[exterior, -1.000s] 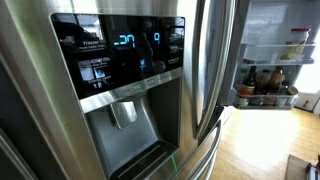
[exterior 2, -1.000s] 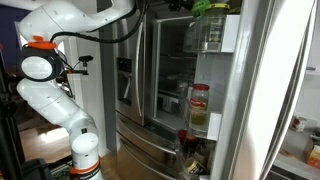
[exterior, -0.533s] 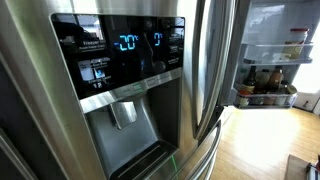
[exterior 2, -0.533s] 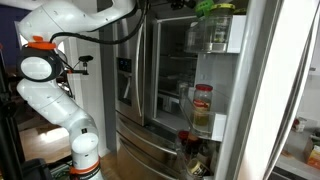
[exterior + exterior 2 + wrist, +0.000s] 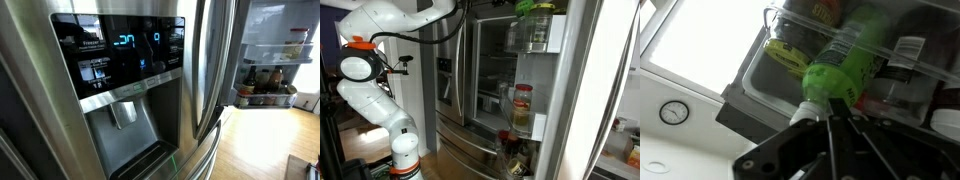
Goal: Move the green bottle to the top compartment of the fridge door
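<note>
One green bottle (image 5: 845, 68) has its near end beside the end effector (image 5: 827, 116), whose fingers are drawn together. In an exterior view the bottle hangs tilted high on the fridge door (image 5: 560, 110), just above the top compartment (image 5: 535, 38). A red-lidded jar (image 5: 522, 108) stands in the bin (image 5: 536, 128) below.

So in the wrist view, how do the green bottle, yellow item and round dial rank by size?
1. green bottle, though it is nearest the camera.
2. yellow item.
3. round dial.
</note>
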Controlling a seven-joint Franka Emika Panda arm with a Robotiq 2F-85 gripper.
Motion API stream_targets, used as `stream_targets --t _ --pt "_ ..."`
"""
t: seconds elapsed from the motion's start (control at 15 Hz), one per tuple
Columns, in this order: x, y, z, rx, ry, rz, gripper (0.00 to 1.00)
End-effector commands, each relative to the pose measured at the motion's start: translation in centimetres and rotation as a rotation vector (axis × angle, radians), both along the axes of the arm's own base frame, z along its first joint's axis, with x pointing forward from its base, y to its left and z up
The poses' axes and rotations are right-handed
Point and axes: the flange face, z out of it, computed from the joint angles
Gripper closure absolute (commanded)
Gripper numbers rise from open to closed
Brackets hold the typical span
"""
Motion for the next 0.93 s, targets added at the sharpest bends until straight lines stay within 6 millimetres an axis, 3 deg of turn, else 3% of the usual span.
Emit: stream_targets --t 0.0,0.87 --pt "-0.3 -0.3 -0.7 -0.001 0.044 -0.007 1.00" --pt "0.2 -1.6 -3.9 -0.012 0.213 -0.102 1.00"
